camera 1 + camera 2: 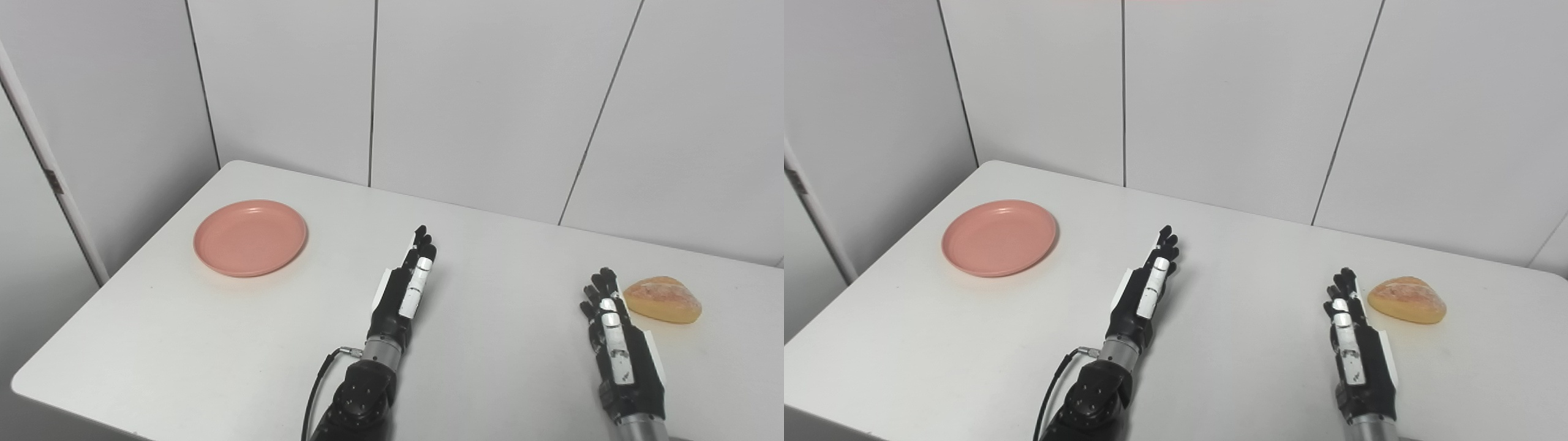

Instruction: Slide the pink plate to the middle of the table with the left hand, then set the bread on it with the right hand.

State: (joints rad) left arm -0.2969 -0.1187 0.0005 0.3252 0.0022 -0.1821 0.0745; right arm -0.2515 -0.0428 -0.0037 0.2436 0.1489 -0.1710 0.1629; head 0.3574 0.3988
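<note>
Resting on the white table [245, 343], toward its far left corner, the pink plate [250, 237] is seen upright and bare, with nothing lying in it. It is well apart from both hands. The bread [663, 299], a golden rounded loaf, is found on the right side of the table, flat on the surface near the far edge.

The left hand [404, 291] is held out over the middle of the table, turned on edge, with its fingers [421, 245] stretched straight and kept close together, pointing away toward the wall [490, 92]. Nothing is grasped in it. A black cable [318, 383] is looped beside its wrist. The plate is placed to the left of this hand and a little farther back, with bare table between them.

The right hand [1353, 343] is held out on the right side, likewise extended, with its fingers [1344, 285] straight and slightly spread. Nothing is held by it either. The bread is placed just beside its fingertips, to their right, but whether the two touch cannot be told; a narrow strip of table appears to be visible between them in the right eye view.

Grey wall panels are seen behind the table.
</note>
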